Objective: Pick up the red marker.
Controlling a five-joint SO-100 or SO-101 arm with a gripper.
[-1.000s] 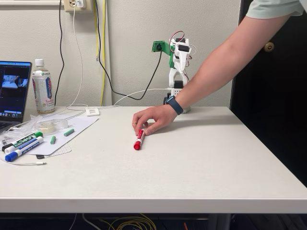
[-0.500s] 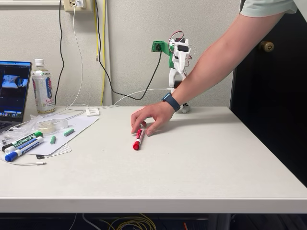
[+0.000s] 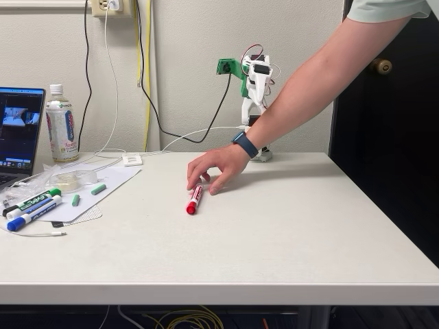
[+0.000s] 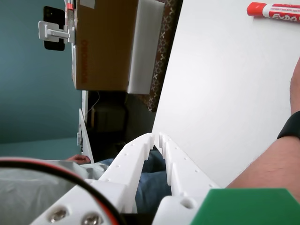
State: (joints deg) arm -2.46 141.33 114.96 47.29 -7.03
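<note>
Since a second ago the red marker [image 3: 194,199] has slid slightly left and the person's hand [image 3: 215,168] has lifted a bit, fingertips still at its barrel end, likely positioning it as the target.

Fixed view: marker lies flat mid-table [image 3: 288,240], cap toward camera; arm [image 3: 255,96] folded upright at the back edge, parked. Green and blue markers [image 3: 31,208] sit far left.

Wrist view: gripper [image 4: 156,138] clenched, jaws together, holding nothing; marker [image 4: 274,11] at top right, well apart.

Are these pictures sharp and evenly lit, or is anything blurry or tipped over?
Fixed view: even light, sharp, soft shadow under the hand beside the red marker. Wrist view: lies on its side, the nearby gripper is soft, the foreground blurred.
</note>
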